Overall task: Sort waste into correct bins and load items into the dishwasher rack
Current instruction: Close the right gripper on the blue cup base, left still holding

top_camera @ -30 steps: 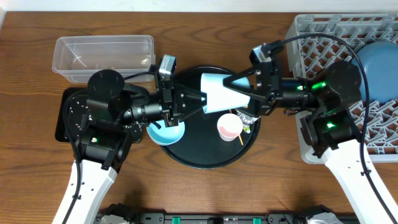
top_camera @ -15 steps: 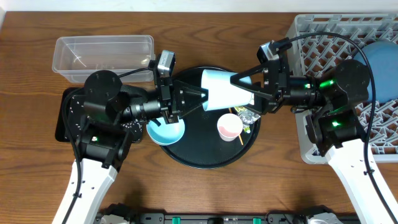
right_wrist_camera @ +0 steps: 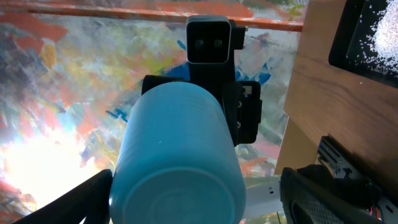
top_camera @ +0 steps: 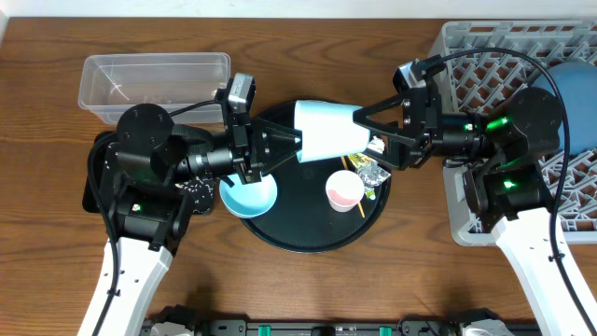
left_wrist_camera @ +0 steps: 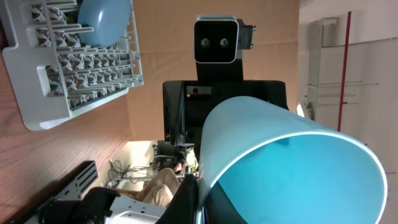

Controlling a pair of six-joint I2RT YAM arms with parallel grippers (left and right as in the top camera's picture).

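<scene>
A light blue cup hangs on its side above the round black tray (top_camera: 308, 233). My left gripper (top_camera: 297, 142) is shut on its rim, seen close in the left wrist view (left_wrist_camera: 198, 199). My right gripper (top_camera: 362, 131) is open, one finger on each side of the cup's base (right_wrist_camera: 177, 186). On the tray lie the light blue bowl (top_camera: 248, 196), the pink cup (top_camera: 343, 190), a thin stick (top_camera: 358, 202) and a foil wrapper (top_camera: 373, 173). The blue plate (top_camera: 571, 93) stands in the grey rack (top_camera: 485, 56).
The clear tub (top_camera: 154, 84) stands at the back left. The shallow black tray (top_camera: 93, 182) lies partly under my left arm, and rice shows in it in the right wrist view (right_wrist_camera: 373, 31). The rack fills the right side, reaching the table's edge.
The cup has shifted slightly left and up with my left gripper. My right gripper has drawn back a little to the right and stays open around the cup's base.
</scene>
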